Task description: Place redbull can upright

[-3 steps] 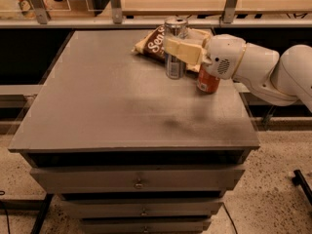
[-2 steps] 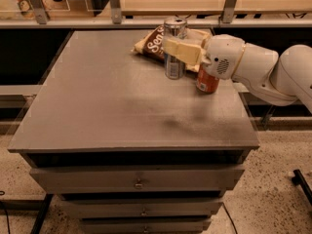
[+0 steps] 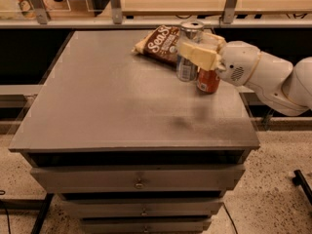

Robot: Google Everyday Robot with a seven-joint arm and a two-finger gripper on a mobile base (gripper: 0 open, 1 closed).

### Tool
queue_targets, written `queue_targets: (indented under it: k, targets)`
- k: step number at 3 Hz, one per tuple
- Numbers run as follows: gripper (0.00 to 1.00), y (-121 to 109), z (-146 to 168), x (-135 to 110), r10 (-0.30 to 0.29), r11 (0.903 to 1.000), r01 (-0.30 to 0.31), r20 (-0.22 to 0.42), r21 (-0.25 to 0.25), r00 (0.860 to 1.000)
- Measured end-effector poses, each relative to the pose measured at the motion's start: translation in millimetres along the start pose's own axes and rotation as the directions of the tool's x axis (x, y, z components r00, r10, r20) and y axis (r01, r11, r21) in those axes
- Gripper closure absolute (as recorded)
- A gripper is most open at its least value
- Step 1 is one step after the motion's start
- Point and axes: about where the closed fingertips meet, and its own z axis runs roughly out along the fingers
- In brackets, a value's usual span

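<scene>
The redbull can (image 3: 186,68), slim and silver with blue panels, is held upright above the grey table top (image 3: 122,106) near its back right. My gripper (image 3: 193,43) reaches in from the right and is shut on the can's upper half. One cream finger (image 3: 197,55) crosses the can's front and the other sits behind it. The can's silver top (image 3: 191,26) shows above the fingers.
An orange-red soda can (image 3: 208,81) stands just right of the redbull can, under my wrist (image 3: 239,65). A brown snack bag (image 3: 160,43) lies behind and to the left. The table's right edge is close to the cans. Drawers (image 3: 139,178) are below the front edge.
</scene>
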Motion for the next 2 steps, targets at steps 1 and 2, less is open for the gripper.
queue_targets:
  k: [1, 2]
  targets:
    - [1.00, -10.6, -32.1, -2.0, -0.006, 0.9995, 0.005, 0.029, 0.032, 1.000]
    - [1.00, -18.3, -57.6, -1.5, -0.010, 0.9989, 0.008, 0.043, 0.045, 0.999]
